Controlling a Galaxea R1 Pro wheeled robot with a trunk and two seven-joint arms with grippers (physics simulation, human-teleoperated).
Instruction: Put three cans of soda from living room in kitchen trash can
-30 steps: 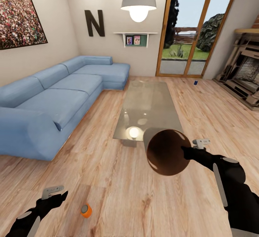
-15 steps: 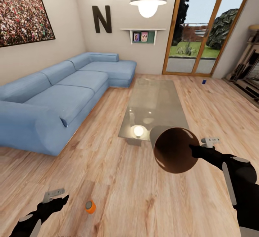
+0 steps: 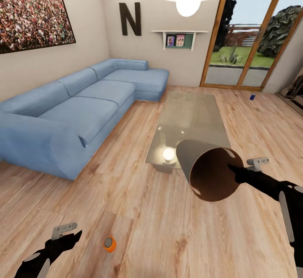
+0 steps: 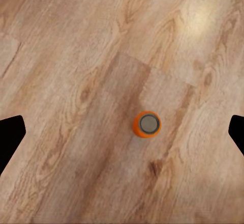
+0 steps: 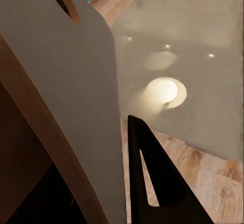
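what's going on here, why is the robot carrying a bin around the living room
The right gripper holds the bin by its rim, tipped on its side with the mouth facing the camera. The left gripper is open and hangs above an orange can standing upright on the wood floor, not touching it. A blue can stands far off by the glass door.

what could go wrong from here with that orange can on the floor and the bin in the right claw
1. The small orange can with a silver top stands upright on the pale wood floor, beside the open left claw; a sideways approach may tip it and let it roll.
2. The right claw holds the grey metal bin with a brown inside by its rim alone, tilted on its side, so it may slip or spill cans.
3. The glass coffee table lies close behind the bin.
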